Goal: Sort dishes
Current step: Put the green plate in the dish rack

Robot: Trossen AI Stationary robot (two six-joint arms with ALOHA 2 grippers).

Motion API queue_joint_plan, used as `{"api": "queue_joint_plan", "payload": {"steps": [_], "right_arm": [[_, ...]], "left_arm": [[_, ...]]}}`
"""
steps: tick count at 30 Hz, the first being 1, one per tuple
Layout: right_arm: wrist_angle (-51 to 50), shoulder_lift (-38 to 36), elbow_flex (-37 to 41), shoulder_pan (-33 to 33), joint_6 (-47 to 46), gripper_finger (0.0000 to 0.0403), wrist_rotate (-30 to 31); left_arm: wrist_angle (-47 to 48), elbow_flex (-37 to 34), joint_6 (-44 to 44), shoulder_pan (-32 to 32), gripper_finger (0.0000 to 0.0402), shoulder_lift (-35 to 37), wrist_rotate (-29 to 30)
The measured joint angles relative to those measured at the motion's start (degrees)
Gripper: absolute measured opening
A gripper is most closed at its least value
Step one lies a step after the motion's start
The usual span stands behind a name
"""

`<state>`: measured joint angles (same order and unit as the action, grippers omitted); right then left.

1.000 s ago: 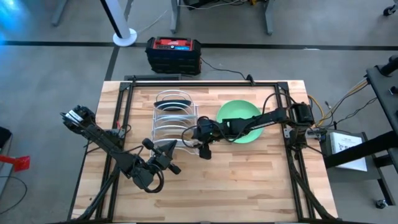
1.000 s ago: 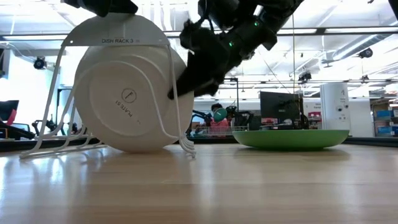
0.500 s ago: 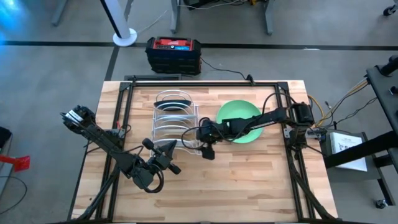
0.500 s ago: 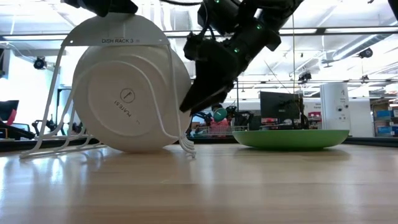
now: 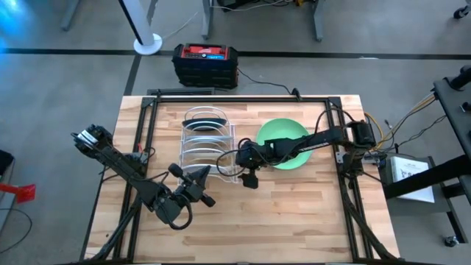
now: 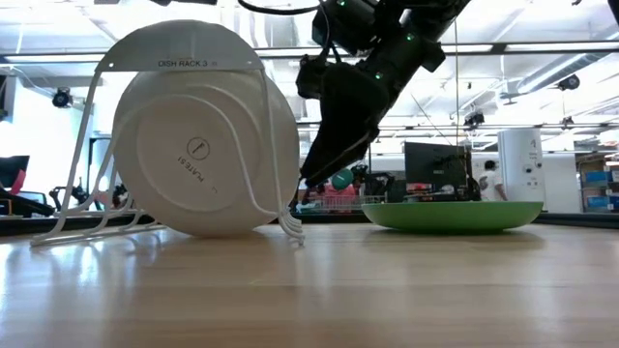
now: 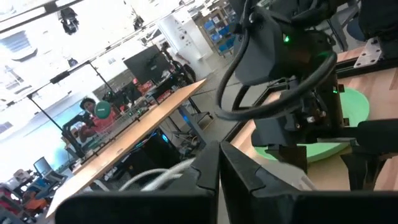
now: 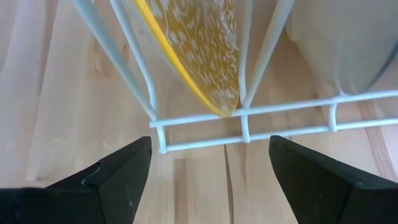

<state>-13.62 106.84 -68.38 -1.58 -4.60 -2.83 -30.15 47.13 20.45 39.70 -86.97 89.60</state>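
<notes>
**Yellow plate racked, green plate left on the table**

The right gripper (image 5: 249,179) hangs just beside the near-right corner of the white wire rack (image 5: 207,143), fingers spread wide with nothing between them. In its wrist view the yellowish patterned plate (image 8: 199,50) stands on edge between the rack's wires, its lower edge resting at the rack's bottom rail, and the fingers are clear of it. This looks like the release step for that plate: it sits in its slot and the gripper is free.

The plain light green plate (image 5: 285,143) lies flat on the table, right of the rack, under the right arm. It appears to be the one dish not yet racked. The next move probably calls for lifting the open gripper clear of the rack's wires, reaching to the green plate's rim, and tipping it upright for a free slot.

A plate with a white underside (image 6: 198,159) stands in the rack's near slot in the low view. Its base reads "PLATE", with more too small to read. The rack's top band reads "DISH RACK 3".

The left gripper (image 5: 196,185) waits pressed shut, near the rack's front-left side.
</notes>
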Motion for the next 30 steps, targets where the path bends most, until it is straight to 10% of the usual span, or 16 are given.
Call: {"api": "queue_joint_plan", "payload": {"steps": [30], "right_arm": [[-7.0, -36.3, 32.5, 0.0, 1.5, 0.0309, 7.5]], "left_arm": [[0.7, 14.3, 15.1, -0.2, 0.0000, 0.0, -0.2]]}}
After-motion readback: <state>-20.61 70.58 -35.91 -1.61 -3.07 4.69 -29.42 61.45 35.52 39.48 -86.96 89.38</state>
